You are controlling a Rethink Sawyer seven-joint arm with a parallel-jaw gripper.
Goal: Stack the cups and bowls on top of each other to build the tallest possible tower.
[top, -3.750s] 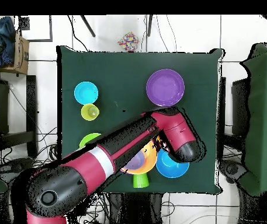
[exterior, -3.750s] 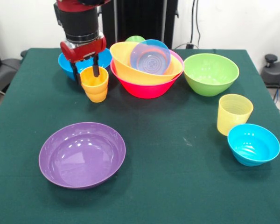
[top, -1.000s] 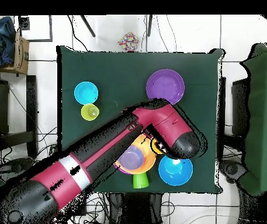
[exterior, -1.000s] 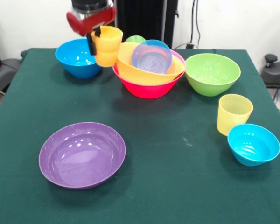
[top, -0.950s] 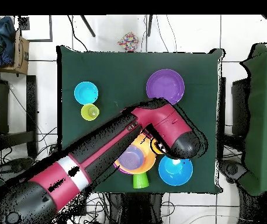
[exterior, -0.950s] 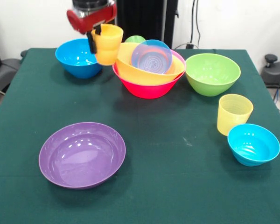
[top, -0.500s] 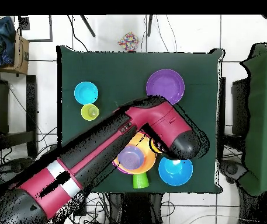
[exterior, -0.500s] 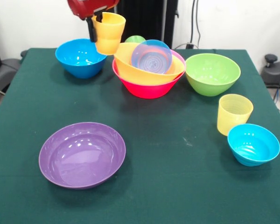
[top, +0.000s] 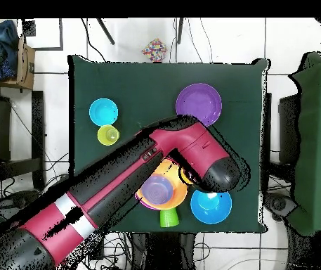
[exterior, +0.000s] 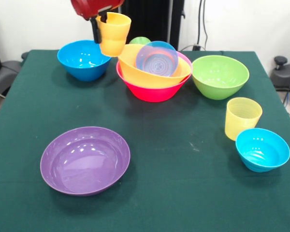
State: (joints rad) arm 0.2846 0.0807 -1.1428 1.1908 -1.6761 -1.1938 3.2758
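Near the surface's far edge in the front view, the claw point(exterior: 102, 23) holds the yellow-orange cup point(exterior: 113, 33) clamped by its rim, clear above the tower point(exterior: 152, 72), presumably for stacking; overhead, the arm point(top: 121, 184) hides most of the cup.

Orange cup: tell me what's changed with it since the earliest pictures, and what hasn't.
The gripper has lifted the orange cup off the table and carried it up toward the stacked bowls; it is still held. The blue bowl at the back shifted a little, and the yellow cup stayed put.
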